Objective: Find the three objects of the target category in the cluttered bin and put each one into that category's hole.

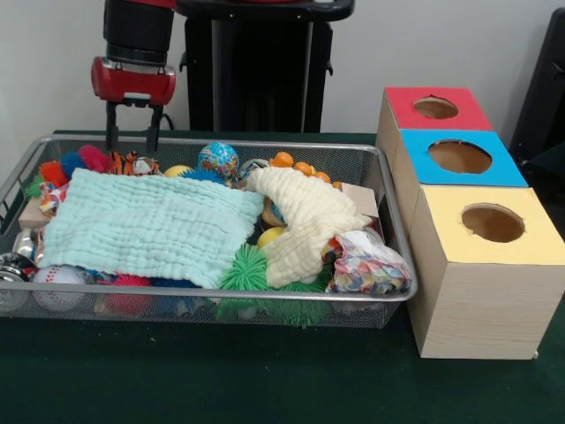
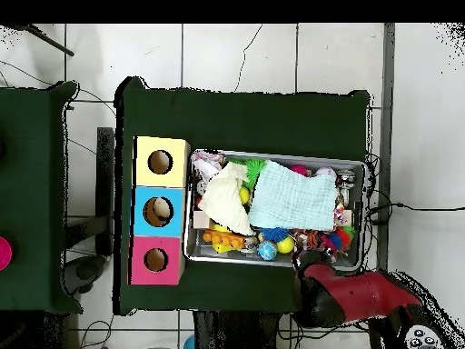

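A wire-mesh bin [image 1: 388,190] of silvery metal sits on the dark green table [image 1: 265,380], its long axis running side to side in the front view. About a third of it is covered by a pale mint cloth [image 1: 146,225] with a crinkled waffle weave, lying flat at the bin's nine o'clock half. A cream cloth [image 1: 305,216] of the same weave is bunched and draped toward three o'clock.

Around them poke out a spiky green rubber ball [image 1: 244,269], a glossy globe-printed ball [image 1: 217,159], a white baseball [image 1: 58,284], a striped tiger toy [image 1: 132,163] and a crinkly plastic bag [image 1: 369,265] of coloured bits. I can read no writing anywhere.

At three o'clock of the bin stands a row of wooden boxes, each with a round hole on top: red [image 1: 437,108], blue [image 1: 459,157] and yellow [image 1: 490,223].

The gripper [image 1: 132,132] hangs over the bin's far rim at eleven o'clock, its two dark prongs parted and empty.
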Motion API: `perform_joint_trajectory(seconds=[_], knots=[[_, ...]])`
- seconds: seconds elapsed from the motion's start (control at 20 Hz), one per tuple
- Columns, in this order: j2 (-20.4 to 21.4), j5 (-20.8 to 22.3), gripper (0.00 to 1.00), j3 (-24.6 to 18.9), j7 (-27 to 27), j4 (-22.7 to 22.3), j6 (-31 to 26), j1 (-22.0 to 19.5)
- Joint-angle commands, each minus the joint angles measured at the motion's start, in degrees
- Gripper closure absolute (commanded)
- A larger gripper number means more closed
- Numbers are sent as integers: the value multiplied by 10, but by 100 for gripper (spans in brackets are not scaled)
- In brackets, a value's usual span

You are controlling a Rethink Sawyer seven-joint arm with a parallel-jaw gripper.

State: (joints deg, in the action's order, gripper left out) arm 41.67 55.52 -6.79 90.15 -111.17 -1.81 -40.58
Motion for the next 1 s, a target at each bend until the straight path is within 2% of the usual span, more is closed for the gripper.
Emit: perform_joint_trajectory(seconds=[0.05, 1.0], knots=[[-15, 38, 0, -42, -15, 51, -35, 11], [-39, 57, 0, -57, -14, 57, -15, -8]])
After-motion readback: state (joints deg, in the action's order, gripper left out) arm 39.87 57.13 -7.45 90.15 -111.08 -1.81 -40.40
